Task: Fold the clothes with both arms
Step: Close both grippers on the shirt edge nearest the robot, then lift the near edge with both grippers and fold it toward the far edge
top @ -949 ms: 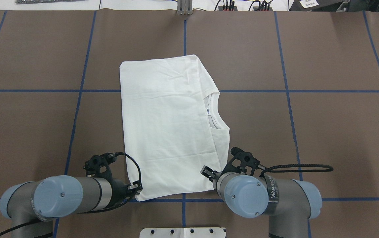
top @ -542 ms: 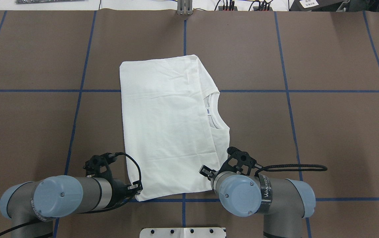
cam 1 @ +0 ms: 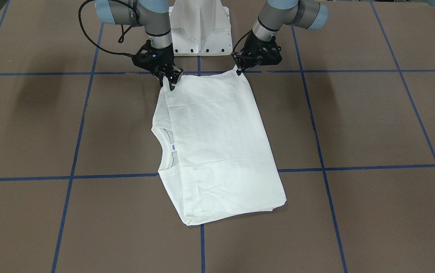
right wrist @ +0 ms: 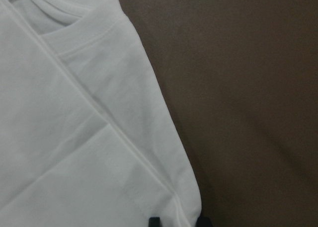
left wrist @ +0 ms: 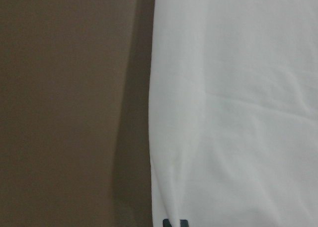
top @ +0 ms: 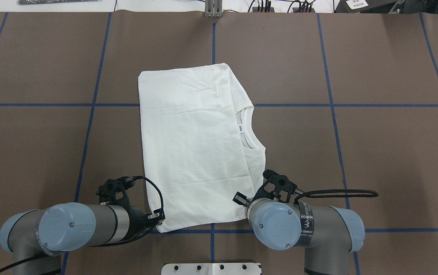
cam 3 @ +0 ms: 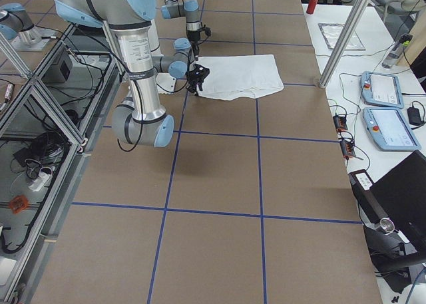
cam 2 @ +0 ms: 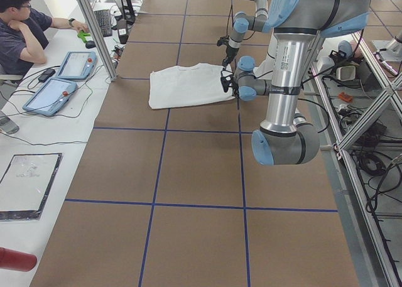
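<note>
The white shirt (top: 196, 152) lies folded into a rectangle on the brown table, its round neckline and blue label (top: 240, 129) facing the right side. Printed text shows on my right arm. My left gripper (top: 160, 218) is shut on the shirt's near-left corner, which rises to a small point under the gripper (cam 1: 238, 70). My right gripper (cam 1: 171, 84) sits at the near-right corner. In the right wrist view its two fingertips (right wrist: 154, 221) stand apart with the hem (right wrist: 174, 207) between them. In the overhead view a black finger shows beside its wrist.
The white pedestal base (cam 1: 200, 30) stands just behind both grippers. Blue tape lines (top: 330, 105) grid the brown table. A person (cam 2: 22, 23) sits at a side desk with tablets (cam 2: 59, 92) beyond the table's far edge. A metal post (top: 213, 9) stands there too.
The right arm has shifted a little to the left, toward the shirt's near-right corner, then stopped. The left arm and the shirt have not moved.
</note>
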You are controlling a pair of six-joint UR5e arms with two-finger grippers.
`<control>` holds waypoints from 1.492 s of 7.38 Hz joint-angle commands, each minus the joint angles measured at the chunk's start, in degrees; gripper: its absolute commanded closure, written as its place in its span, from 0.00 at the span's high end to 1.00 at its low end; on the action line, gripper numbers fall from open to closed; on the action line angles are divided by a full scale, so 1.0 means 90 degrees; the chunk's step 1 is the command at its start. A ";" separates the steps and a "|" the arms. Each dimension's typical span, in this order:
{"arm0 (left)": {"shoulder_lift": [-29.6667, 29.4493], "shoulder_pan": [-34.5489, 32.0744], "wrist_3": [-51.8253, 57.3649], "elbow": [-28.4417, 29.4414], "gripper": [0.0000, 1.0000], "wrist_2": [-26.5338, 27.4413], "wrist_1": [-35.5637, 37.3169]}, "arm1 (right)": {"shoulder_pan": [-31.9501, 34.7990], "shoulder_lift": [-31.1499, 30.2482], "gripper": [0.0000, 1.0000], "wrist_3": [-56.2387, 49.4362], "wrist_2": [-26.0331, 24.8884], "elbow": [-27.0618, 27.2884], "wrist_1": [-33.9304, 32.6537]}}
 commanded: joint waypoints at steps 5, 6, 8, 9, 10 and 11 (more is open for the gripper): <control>0.0034 -0.0056 0.0155 -0.0331 0.00 -0.0213 0.0028 | 0.0158 -0.0008 0.00 -0.0060 0.0101 0.0301 -0.0054; 0.0044 -0.0114 0.0340 -0.0730 0.00 -0.0495 0.0309 | 0.0149 0.0011 0.00 -0.0079 0.0130 0.0699 -0.0654; -0.0005 -0.0076 0.0351 -0.1774 0.00 -0.0886 0.1371 | -0.0093 -0.0018 0.00 -0.0070 0.0121 0.1947 -0.1865; -0.0005 -0.0095 0.0361 -0.2379 0.00 -0.1111 0.1849 | -0.0318 0.0040 0.00 -0.0070 0.0121 0.2784 -0.2674; -0.0014 -0.0115 0.0352 -0.2897 0.00 -0.1249 0.2338 | -0.0417 0.0311 0.00 -0.0070 0.0140 0.3402 -0.3484; -0.0169 -0.0173 0.0361 -0.2989 0.00 -0.1347 0.2613 | -0.0418 0.0720 0.00 -0.0079 0.0150 0.3379 -0.3860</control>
